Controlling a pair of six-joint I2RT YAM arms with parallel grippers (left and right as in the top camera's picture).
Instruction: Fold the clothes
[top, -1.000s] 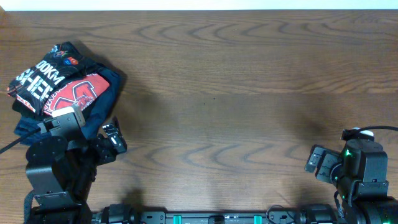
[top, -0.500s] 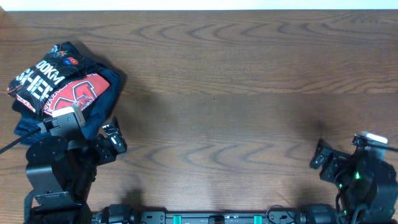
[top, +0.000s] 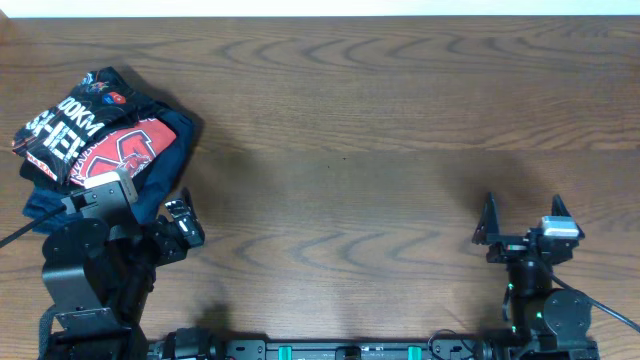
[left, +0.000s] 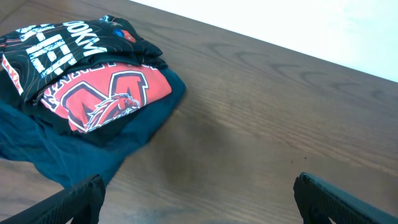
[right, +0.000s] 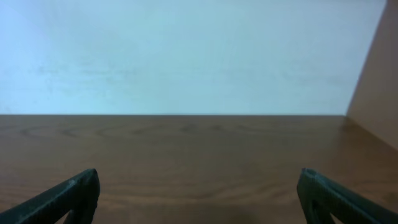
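So, at upper left I see the black jersey (top: 60, 130) lying bunched atop a red shirt (top: 128, 150). My left gripper (left: 199, 183) sits just below them, fingers apart; lower right, the right gripper (top: 523, 222) gapes wide.

Right gripper (right: 199, 202) sits at the bottom edge, its two dark fingers (right: 71, 196) spread wide, one in each corner, with only tabletop showing between them. The brown wood-grain table (right: 199, 146) runs ahead to a pale bluish wall (right: 186, 56), and a tan panel (right: 376, 81) rises at the far right.
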